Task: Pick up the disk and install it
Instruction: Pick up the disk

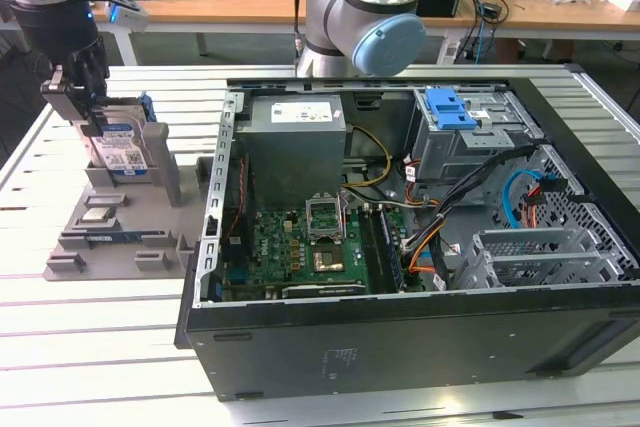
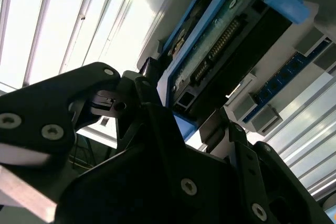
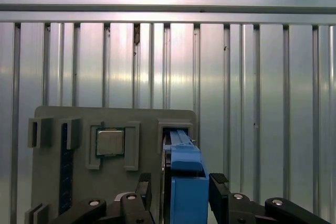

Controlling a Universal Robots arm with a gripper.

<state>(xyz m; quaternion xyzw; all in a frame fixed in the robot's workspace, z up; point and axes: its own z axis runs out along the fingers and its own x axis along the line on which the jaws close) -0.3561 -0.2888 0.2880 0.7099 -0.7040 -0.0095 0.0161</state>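
The disk (image 1: 125, 150) stands on edge in a slot of the grey holder (image 1: 110, 237) at the exterior view's left, beside the open computer case (image 1: 400, 337). Its silver body carries a white-and-blue label and a blue frame. My gripper (image 1: 93, 112) comes down on it from above. In the first wrist view the two black fingers (image 3: 218, 188) stand open on either side of the blue-framed disk (image 3: 188, 182). In the second wrist view the disk's (image 2: 220, 40) connector edge sits between the gripper (image 2: 184, 103) fingers. The disk is still seated in the slot.
The holder (image 3: 147, 121) also carries a square chip (image 3: 110, 142) and a dark memory strip (image 3: 65, 177). Inside the case sit a grey power supply (image 1: 295, 112), the green motherboard (image 1: 310, 247), cables, and a drive cage with a blue clip (image 1: 447, 107). The arm's base (image 1: 365, 7) stands behind.
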